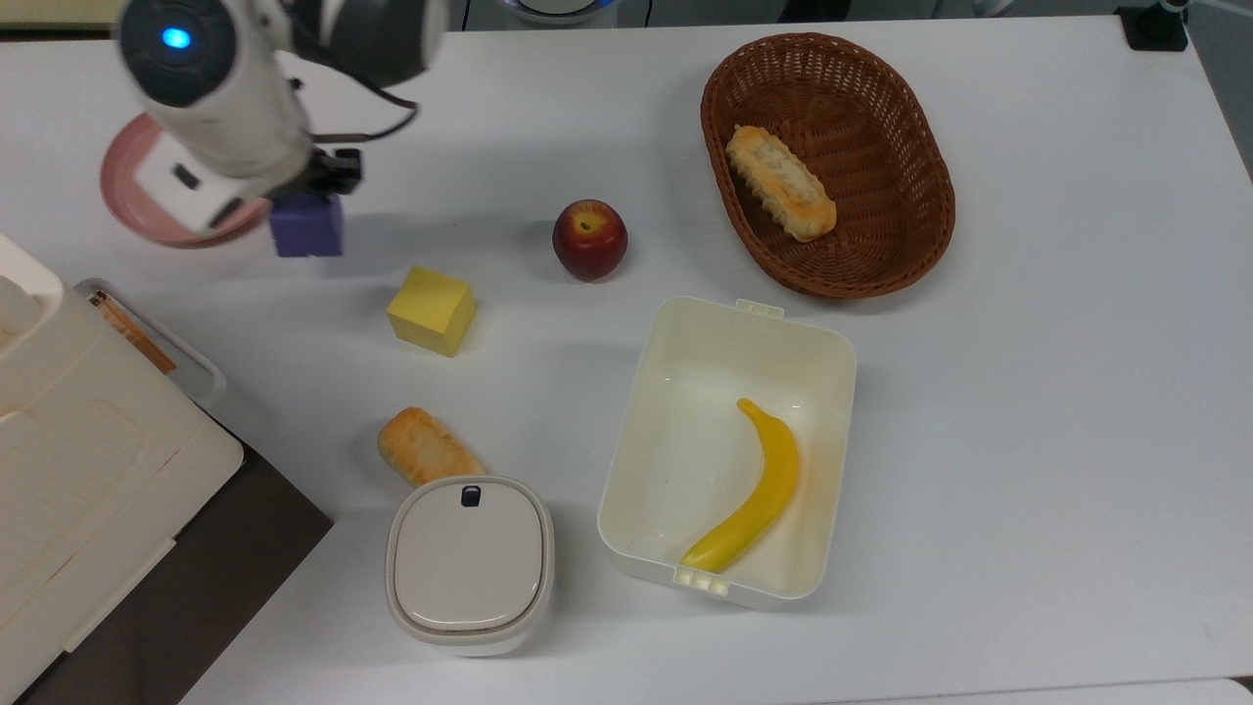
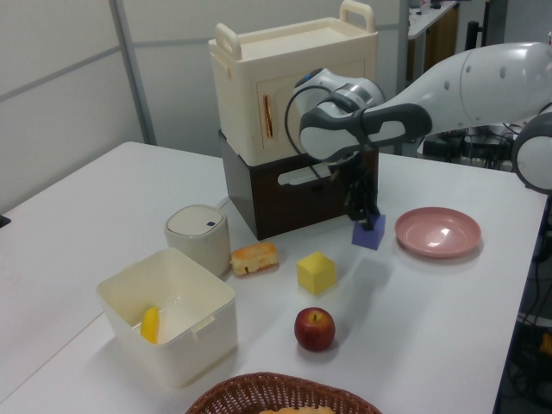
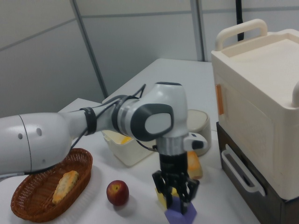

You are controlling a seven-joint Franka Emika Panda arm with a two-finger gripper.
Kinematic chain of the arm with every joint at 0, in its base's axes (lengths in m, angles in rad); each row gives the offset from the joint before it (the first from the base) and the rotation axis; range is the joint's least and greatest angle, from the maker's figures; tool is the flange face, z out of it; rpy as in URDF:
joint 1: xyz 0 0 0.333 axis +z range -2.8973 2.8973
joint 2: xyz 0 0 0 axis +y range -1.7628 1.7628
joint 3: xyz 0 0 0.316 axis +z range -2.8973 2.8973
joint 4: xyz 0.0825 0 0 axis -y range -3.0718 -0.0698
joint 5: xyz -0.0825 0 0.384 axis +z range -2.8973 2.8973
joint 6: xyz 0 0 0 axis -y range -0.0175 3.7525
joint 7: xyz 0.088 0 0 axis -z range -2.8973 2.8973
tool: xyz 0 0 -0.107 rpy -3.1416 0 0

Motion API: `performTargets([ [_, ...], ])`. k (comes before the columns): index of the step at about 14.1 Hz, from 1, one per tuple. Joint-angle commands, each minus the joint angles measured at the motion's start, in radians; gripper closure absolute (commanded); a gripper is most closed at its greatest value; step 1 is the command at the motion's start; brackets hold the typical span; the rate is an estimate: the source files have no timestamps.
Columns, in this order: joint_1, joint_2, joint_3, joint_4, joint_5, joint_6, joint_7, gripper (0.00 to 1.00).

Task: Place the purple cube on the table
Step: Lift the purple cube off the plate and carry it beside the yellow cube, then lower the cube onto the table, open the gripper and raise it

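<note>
The fingers (image 2: 368, 217) are clamped on the purple cube (image 1: 306, 224), well above the desk (image 1: 1028, 343) beside the pink plate (image 2: 437, 231); lower straight, then release.

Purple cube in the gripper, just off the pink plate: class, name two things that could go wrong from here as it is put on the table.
1. The purple cube sits low in the gripper, held near its top; it might tilt or roll on release.
2. The pink plate and yellow cube lie on either side; a drifting descent could nudge one, or land the cube on the plate's rim rather than the bare table.
</note>
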Motion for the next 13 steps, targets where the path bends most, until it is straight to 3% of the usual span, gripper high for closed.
performTargets([
  [1,0.064,-0.023,-0.012,-0.019,0.039,0.002,0.070,0.00],
  [4,0.089,-0.039,-0.011,0.016,0.047,-0.011,0.081,0.00],
  [13,0.126,-0.217,-0.009,0.016,0.065,-0.004,0.081,0.00],
])
